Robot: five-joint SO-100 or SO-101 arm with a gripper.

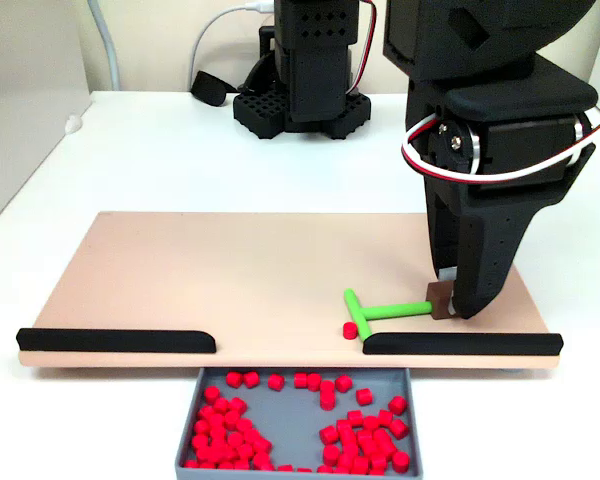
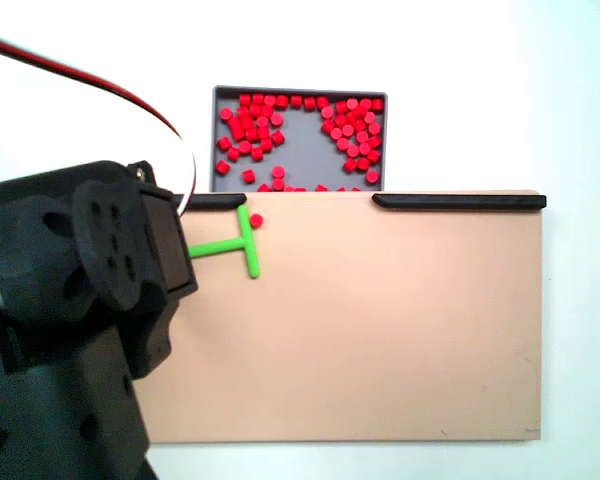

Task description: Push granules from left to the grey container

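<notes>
Many red granules (image 1: 220, 430) lie in the grey container (image 1: 300, 432) in front of the tan board; the other fixed view shows the granules (image 2: 250, 125) spread over the container (image 2: 300, 150). One lone granule (image 1: 349, 330) rests on the board by the gap between the black strips, touching or nearly touching the head of a green T-shaped pusher (image 1: 390, 310). My gripper (image 1: 450, 305) points down at the board's right side and is shut on the pusher's brown end. In the other fixed view the arm body hides the fingers, and the pusher (image 2: 225, 245) sticks out beside the lone granule (image 2: 256, 220).
The tan board (image 1: 230, 270) has two black strips (image 1: 115, 340) (image 1: 460, 343) along its front edge, with a gap above the container. The arm's base (image 1: 300, 90) and cables stand behind the board, with a small black object (image 1: 210, 88) beside them.
</notes>
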